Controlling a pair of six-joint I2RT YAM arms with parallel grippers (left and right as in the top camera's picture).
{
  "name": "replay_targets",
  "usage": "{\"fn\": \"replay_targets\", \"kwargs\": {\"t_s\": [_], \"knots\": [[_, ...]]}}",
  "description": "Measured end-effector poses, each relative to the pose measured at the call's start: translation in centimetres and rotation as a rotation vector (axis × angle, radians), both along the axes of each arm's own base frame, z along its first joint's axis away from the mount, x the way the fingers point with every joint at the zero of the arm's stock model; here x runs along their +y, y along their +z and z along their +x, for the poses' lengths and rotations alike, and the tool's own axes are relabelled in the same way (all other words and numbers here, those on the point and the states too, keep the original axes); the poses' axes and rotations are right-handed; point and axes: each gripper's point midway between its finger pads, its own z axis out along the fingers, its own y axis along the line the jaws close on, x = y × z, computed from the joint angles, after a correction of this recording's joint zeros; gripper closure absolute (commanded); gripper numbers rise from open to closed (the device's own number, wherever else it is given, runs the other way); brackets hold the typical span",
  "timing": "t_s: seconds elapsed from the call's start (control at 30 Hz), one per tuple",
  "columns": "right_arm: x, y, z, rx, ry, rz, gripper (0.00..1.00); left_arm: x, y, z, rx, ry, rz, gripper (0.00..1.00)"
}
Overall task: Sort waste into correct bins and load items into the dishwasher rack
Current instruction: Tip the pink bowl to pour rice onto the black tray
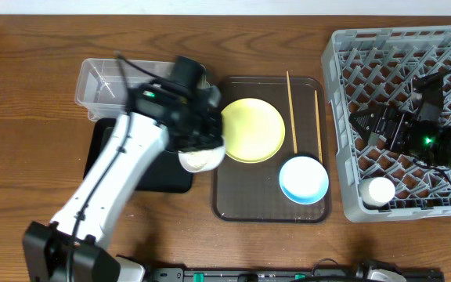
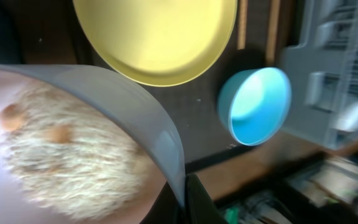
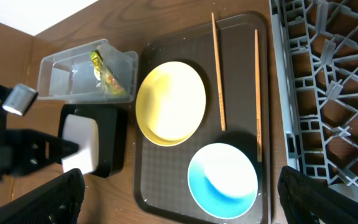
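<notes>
My left gripper (image 2: 186, 198) is shut on the rim of the small white bowl (image 1: 200, 159), held tilted above the gap between the black tray (image 1: 143, 178) and the dark-brown serving tray (image 1: 268, 205). The bowl (image 2: 73, 149) holds white rice with brownish lumps (image 2: 55, 134). The yellow-green plate (image 1: 253, 130), light-blue bowl (image 1: 304, 178) and two chopsticks (image 1: 290, 110) lie on the serving tray. The snack wrapper (image 3: 107, 74) lies in the clear tub (image 1: 92, 78). The white cup (image 1: 380, 190) stands in the grey rack (image 1: 398, 55). My right gripper (image 1: 364, 125) is open and empty over the rack.
The rack fills the right side of the table and the right arm lies across it. The left arm stretches from the front left edge across the black tray. Bare wooden table shows at the far left and along the front.
</notes>
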Motion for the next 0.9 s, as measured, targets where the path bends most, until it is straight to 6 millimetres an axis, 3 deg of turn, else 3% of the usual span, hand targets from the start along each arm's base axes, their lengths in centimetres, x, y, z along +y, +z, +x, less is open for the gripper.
{"fn": "replay_targets", "kwargs": {"t_s": [0.3, 0.53, 0.9], "knots": [[0.0, 0.0, 0.0, 0.0, 0.0, -0.001, 0.03, 6.4, 0.4, 1.1, -0.008, 0.057, -0.408, 0.94], [-0.1, 0.0, 0.0, 0.0, -0.002, -0.003, 0.03, 10.0, 0.9, 1.0, -0.111, 0.147, -0.669, 0.94], [-0.1, 0.0, 0.0, 0.001, -0.002, -0.003, 0.05, 11.6, 1.5, 0.9, -0.204, 0.214, -0.841, 0.94]]}}
